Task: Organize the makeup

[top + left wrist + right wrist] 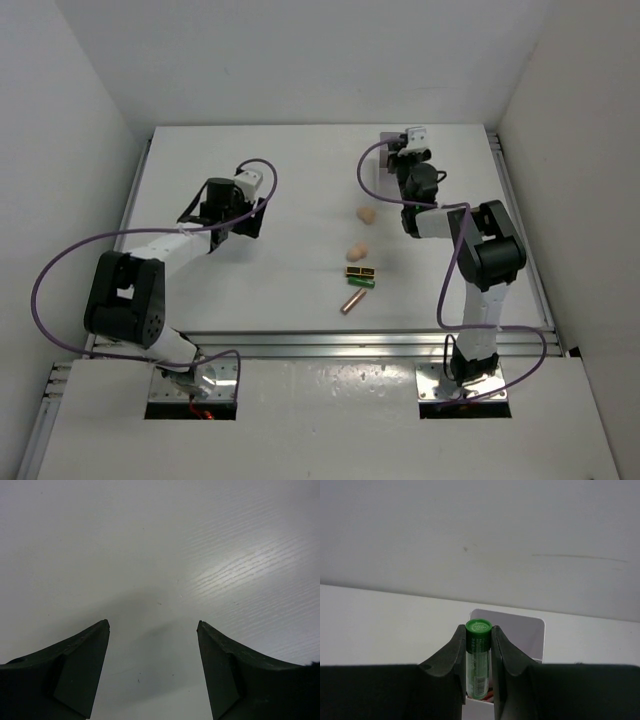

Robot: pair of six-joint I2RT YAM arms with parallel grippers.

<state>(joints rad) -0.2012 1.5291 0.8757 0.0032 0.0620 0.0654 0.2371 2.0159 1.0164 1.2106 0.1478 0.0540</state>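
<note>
R end effector gripping green tube, prob. over box

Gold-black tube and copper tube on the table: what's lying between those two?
A short green tube lies between the gold-black tube and the copper tube, closer to the gold-black one. Only the top view shows this.

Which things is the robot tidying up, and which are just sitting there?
Tidying up: green-capped tube held in the right claw; two peach rounded sponges; short gold-black tube; short green tube; short copper tube.
Not being tidied: white rectangular box; white table.
</note>
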